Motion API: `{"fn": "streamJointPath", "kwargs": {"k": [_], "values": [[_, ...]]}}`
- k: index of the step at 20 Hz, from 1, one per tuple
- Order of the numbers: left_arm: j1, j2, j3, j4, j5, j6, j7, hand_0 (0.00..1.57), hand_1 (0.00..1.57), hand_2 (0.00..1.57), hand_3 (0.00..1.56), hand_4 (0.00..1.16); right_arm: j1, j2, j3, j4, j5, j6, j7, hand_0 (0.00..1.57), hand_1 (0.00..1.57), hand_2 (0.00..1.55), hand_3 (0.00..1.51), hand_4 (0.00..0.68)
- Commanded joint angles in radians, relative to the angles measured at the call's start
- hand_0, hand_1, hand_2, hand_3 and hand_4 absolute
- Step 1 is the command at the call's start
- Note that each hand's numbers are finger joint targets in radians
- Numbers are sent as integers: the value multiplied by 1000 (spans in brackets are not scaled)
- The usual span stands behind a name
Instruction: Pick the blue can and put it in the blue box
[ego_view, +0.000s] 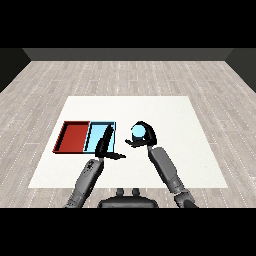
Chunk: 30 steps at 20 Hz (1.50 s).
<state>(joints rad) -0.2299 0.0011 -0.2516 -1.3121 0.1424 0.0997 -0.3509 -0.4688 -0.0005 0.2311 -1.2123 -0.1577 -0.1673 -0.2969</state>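
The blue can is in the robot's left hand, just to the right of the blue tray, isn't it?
Not quite. The head view shows the blue can in the robot's right hand, whose fingers curl round it. It is indeed just to the right of the blue tray. The left hand holds nothing.

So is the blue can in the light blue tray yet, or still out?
Out. The blue can sits in the curled right hand, right of the light blue tray.

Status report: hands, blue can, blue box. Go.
Right hand curled round blue can, held right of the trays. Left hand open, fingers over light blue tray. Can not yet in tray. Left hand may obstruct the drop.
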Motion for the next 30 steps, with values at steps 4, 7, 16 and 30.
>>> {"fn": "streamJointPath", "kwargs": {"k": [4,7,16,30], "values": [[-58,-1,-42,88,29,54,10,0,0,0,0,0,-65,0,20,18,-36,-24,11,1411,1411,1450,1415,663],[-104,-1,-62,197,79,76,-54,0,0,0,0,0,-18,0,122,25,-54,-85,-44,1406,1406,1442,1406,666],[-169,-1,-195,286,172,173,-85,0,0,0,0,0,-2,1,101,-45,-33,-24,-14,1394,1394,1454,1416,681],[-177,-1,-246,224,170,214,-13,0,0,0,0,0,-25,1,191,-70,-52,-86,51,1432,1432,1433,1389,620]]}}
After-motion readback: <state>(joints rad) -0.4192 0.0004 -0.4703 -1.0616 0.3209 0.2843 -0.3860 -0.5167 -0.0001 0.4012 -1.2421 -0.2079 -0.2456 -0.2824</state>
